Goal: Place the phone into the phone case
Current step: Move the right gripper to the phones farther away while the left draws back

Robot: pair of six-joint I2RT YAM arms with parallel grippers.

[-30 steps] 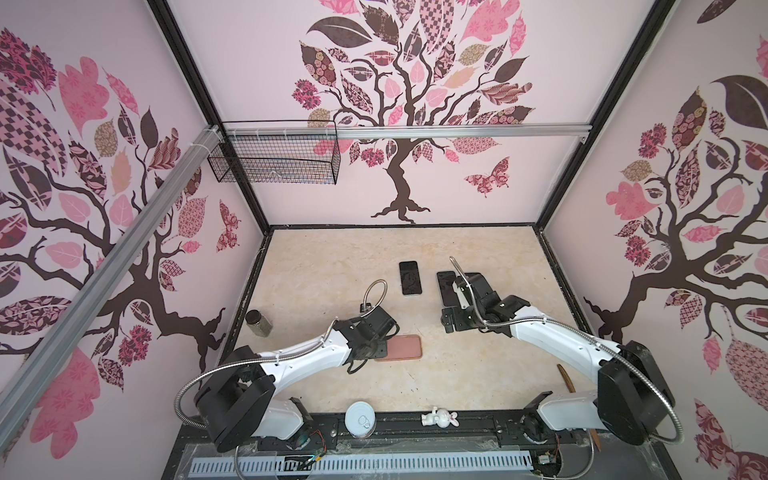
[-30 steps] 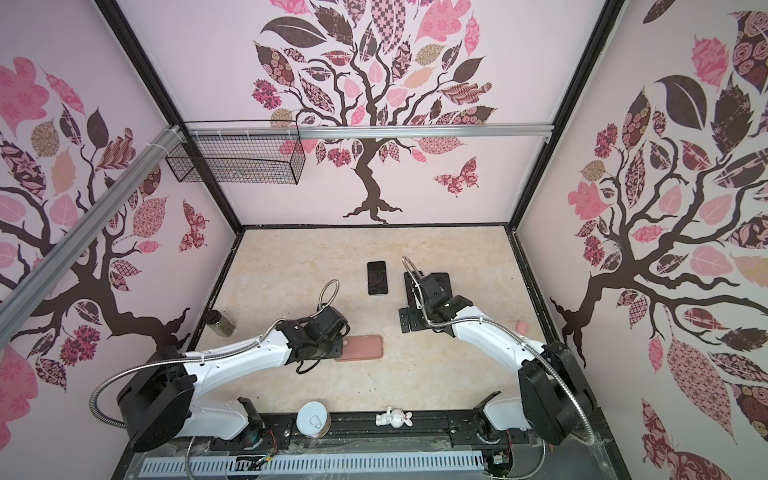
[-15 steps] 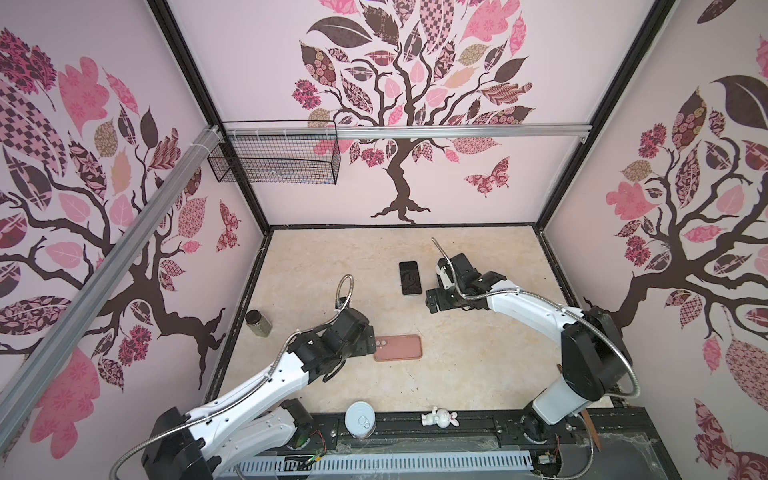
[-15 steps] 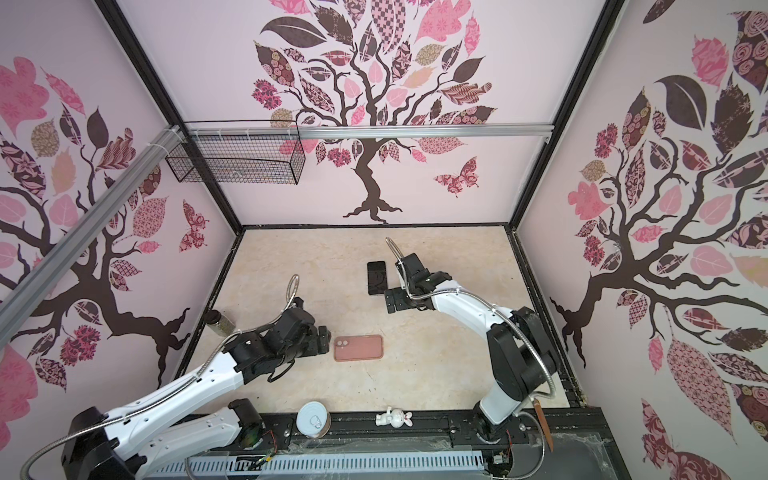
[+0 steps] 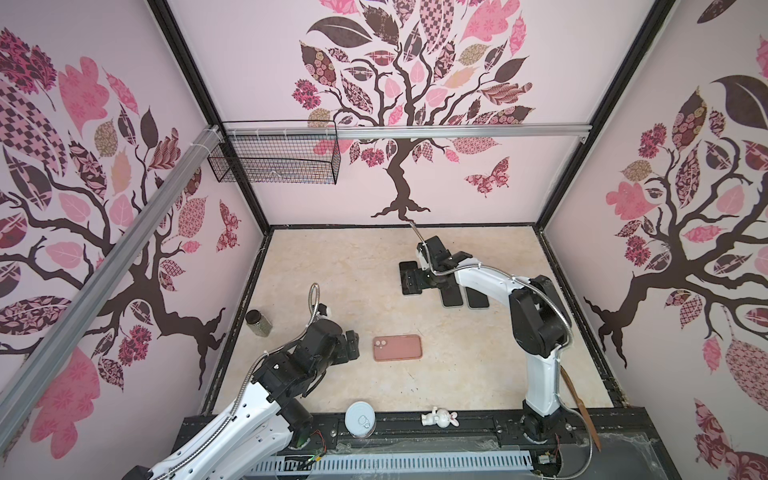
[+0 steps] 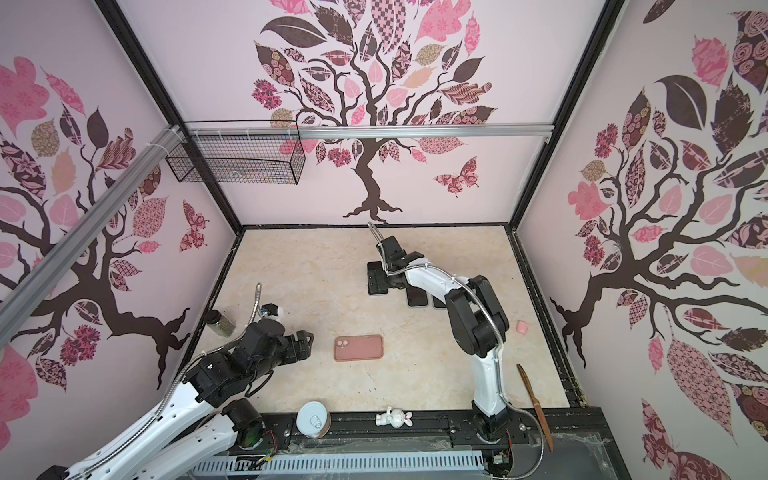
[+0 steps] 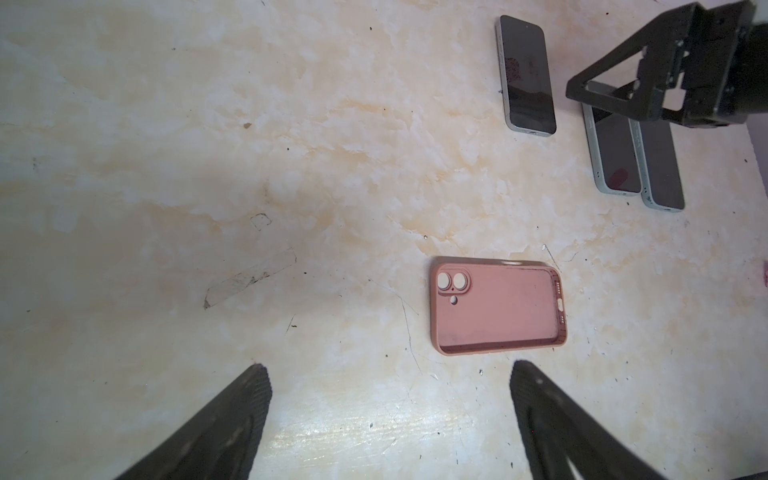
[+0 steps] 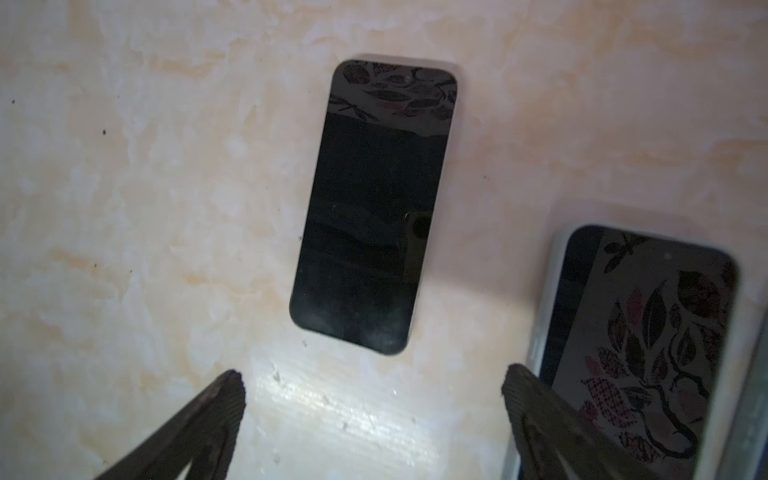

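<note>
Your left gripper (image 7: pixel 390 386) hangs low over the worktop (image 7: pixel 166 166), jaws spread wide with nothing between them. The pink phone case (image 7: pixel 496 307) lies flat just beyond the fingertips, hollow side up, and neither finger touches it.

Your right gripper (image 8: pixel 374 374) hovers with its jaws just as far apart and empty. The phone (image 8: pixel 374 208) lies screen up on the worktop ahead of the gap.

In both top views the phone case sits near the middle of the worktop, with the left gripper just at its 9 o'clock. The phone, at the case's 12 o'clock and well apart from it, is partly hidden there under the right gripper.

Crowding that side, a second phone (image 5: pixel 452 299) and a third phone (image 5: pixel 478 300) lie edge to edge at the phone's 3 o'clock. In the right wrist view the second phone reaches partly under one finger.

Farther out:
- A small jar (image 5: pixel 258 323) stands by the left wall, past the left gripper at the case's 9 o'clock.
- A can (image 5: pixel 360 417) stands at 7 o'clock and a white figurine (image 5: pixel 439 417) lies at 5 o'clock, both at the front rail (image 5: pixel 490 424).
- A small pink lump (image 6: pixel 521 328) rests at the case's 3 o'clock, behind the right arm.
- A wooden stick (image 5: pixel 579 411) lies at the front right corner.
- A wire basket (image 5: pixel 274 160) hangs on the back wall.
</note>
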